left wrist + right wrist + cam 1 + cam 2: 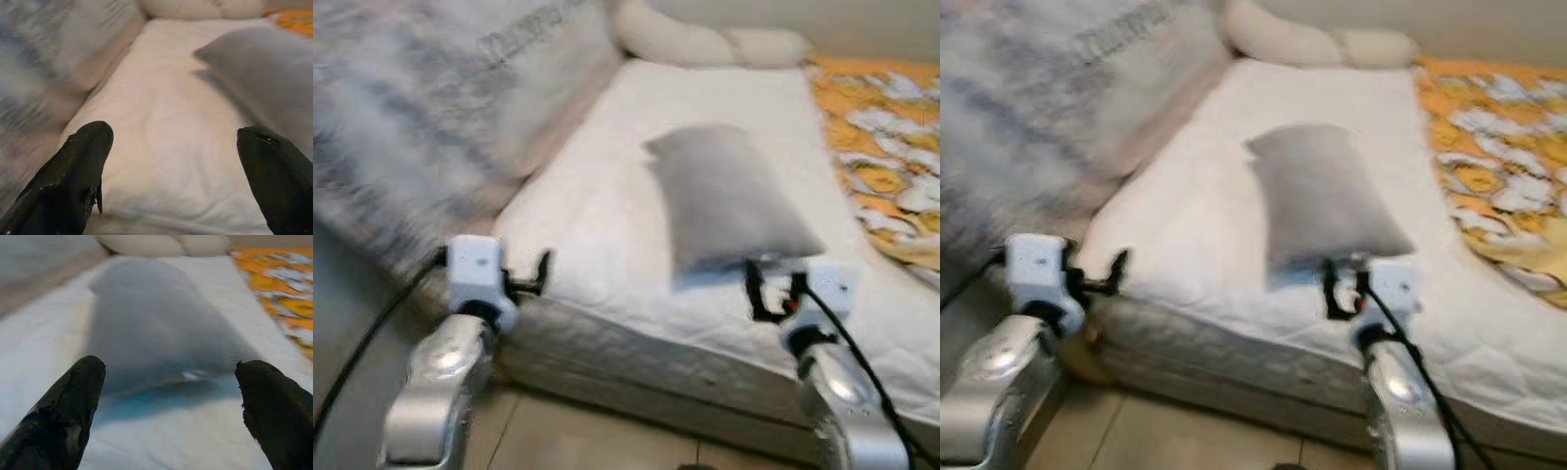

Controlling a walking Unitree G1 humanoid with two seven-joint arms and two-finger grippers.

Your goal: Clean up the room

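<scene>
A grey pillow (724, 201) lies on the white mattress (607, 206) of the bed, near its front edge. The right gripper (771, 292) hovers just before the pillow's near end, fingers (63, 411) spread wide. The left gripper (530, 279) is at the mattress's front left corner, fingers (73, 171) wide and empty. An orange patterned blanket (881, 147) lies right of the pillow.

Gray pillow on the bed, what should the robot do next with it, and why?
Probably ease the right gripper forward onto the gray pillow's near edge. Its fingers stand open, aimed straight at it, just short. The left gripper, also open, faces bare white mattress.
</scene>
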